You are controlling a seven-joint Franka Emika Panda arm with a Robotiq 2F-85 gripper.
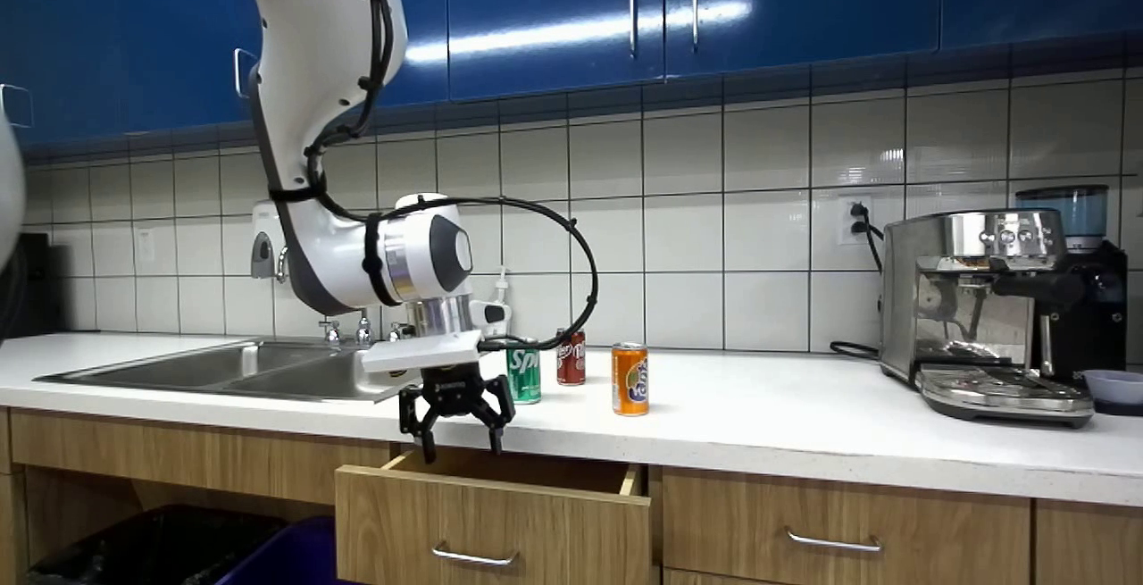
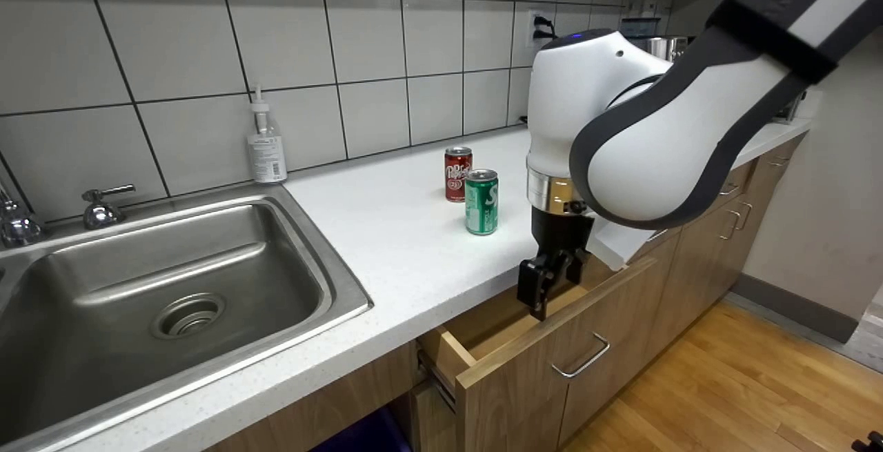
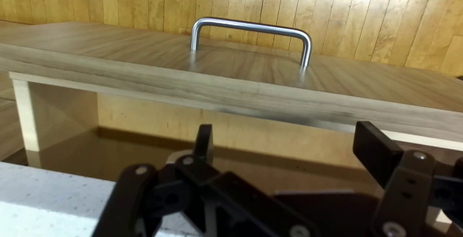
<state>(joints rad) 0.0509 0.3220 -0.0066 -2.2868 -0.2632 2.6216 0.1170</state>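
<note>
My gripper (image 1: 463,451) points down over a pulled-out wooden drawer (image 1: 491,527), its jaws wide apart with nothing between them. In the wrist view the fingers (image 3: 374,150) stand above the drawer's interior, just inside its front panel (image 3: 231,85). A metal handle (image 3: 253,26) juts from that panel. Part of a pale rounded thing (image 3: 176,156) shows behind one finger; what it is I cannot tell. On the counter behind the gripper are a green Sprite can (image 2: 481,202), a dark red Dr Pepper can (image 2: 457,174) and an orange Fanta can (image 1: 630,380), all upright.
The white counter's front edge (image 3: 54,182) runs along the back of the drawer opening. A steel sink (image 2: 348,279) lies to one side, with a pump bottle (image 2: 267,148) behind it. An espresso machine (image 1: 982,299) stands farther along. Bins (image 1: 161,540) sit below the counter.
</note>
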